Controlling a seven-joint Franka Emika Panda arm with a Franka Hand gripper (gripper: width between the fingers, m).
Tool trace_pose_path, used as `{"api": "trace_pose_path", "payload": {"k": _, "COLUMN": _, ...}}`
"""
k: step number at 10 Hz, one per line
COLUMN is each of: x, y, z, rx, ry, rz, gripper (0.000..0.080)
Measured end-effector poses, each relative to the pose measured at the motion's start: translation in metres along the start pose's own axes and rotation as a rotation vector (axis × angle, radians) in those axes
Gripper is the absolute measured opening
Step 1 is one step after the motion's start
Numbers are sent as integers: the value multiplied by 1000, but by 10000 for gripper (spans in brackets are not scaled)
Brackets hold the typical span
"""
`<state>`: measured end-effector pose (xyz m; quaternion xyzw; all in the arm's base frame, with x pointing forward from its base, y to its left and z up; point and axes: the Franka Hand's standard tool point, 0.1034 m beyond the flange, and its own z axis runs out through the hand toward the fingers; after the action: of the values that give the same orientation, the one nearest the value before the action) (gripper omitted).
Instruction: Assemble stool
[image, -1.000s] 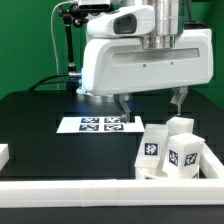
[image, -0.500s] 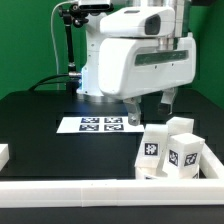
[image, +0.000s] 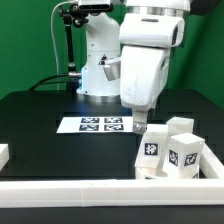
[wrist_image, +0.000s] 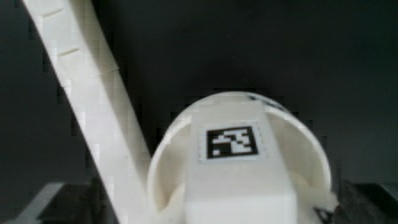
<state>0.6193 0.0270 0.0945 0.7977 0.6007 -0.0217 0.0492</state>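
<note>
White stool parts stand in a cluster at the front on the exterior view's right: one tagged leg (image: 150, 150), a second tagged leg (image: 185, 155) and a third block (image: 180, 125) behind them. My gripper (image: 140, 124) hangs just above the cluster's near-left side, apart from it. In the wrist view a rounded white stool part with a square tag (wrist_image: 231, 142) fills the space under my gripper (wrist_image: 217, 212). The dark fingers (wrist_image: 68, 205) stand wide apart at the frame's edges. The gripper is open and holds nothing.
The marker board (image: 97, 124) lies flat behind the parts. A long white border rail (image: 100, 190) runs along the table's front and shows in the wrist view (wrist_image: 80, 90) beside the rounded part. A small white piece (image: 3, 153) sits at the exterior view's left edge.
The hand has turned about its wrist from broadside to edge-on. It has stayed in nearly the same place, over the stool parts. The parts have not moved.
</note>
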Motion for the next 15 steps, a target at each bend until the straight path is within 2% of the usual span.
{"api": "trace_pose_path", "payload": {"k": 6, "x": 6, "y": -6, "z": 14, "rx": 16, "ry": -16, "rz": -15, "gripper": 649}}
{"api": "trace_pose_path", "payload": {"k": 7, "x": 4, "y": -6, "z": 16, "rx": 20, "ry": -18, "rz": -12, "gripper": 520}}
{"api": "trace_pose_path", "payload": {"k": 8, "x": 3, "y": -6, "z": 17, "rx": 21, "ry": -19, "rz": -10, "gripper": 520}}
{"api": "trace_pose_path", "payload": {"k": 9, "x": 2, "y": -6, "z": 17, "rx": 21, "ry": -19, "rz": -9, "gripper": 382}}
{"api": "trace_pose_path", "payload": {"k": 10, "x": 2, "y": -6, "z": 17, "rx": 21, "ry": -19, "rz": 2, "gripper": 337}}
{"api": "trace_pose_path", "payload": {"k": 13, "x": 1, "y": -6, "z": 17, "rx": 25, "ry": -20, "rz": 79, "gripper": 337}}
{"api": "trace_pose_path", "payload": {"k": 15, "x": -3, "y": -4, "z": 18, "rx": 50, "ry": -35, "rz": 294, "gripper": 337}}
